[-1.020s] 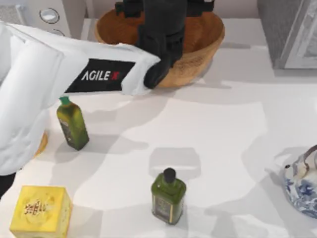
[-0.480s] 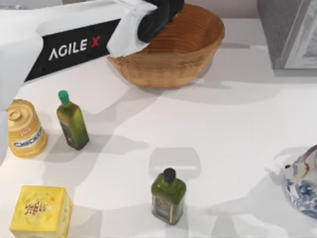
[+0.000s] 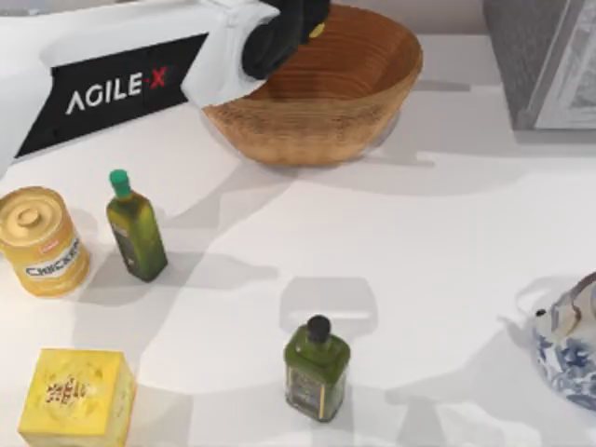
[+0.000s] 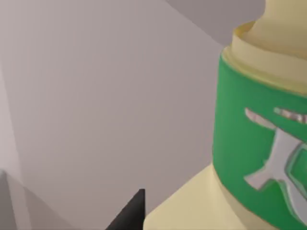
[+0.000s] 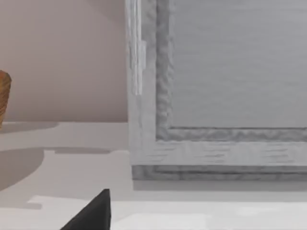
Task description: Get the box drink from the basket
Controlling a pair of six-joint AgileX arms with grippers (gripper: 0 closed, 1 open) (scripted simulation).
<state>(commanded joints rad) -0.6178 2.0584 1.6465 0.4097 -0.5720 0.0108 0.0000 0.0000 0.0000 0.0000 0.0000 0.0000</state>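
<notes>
Drink (image 4: 259,158) sits right against the left gripper (image 3: 296,14), over the one basket (image 3: 349,102) at its back rim; whether it is gripped I cannot tell. On the table (image 3: 447,242): two green bottles (image 3: 136,227), one can (image 3: 41,240), one yellow box (image 3: 76,398), one teapot (image 3: 568,345).

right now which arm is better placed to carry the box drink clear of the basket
Left. Its gripper sits over the basket rim, with the box drink close up in its wrist view. The right arm faces a grey cabinet, away from the basket.
</notes>
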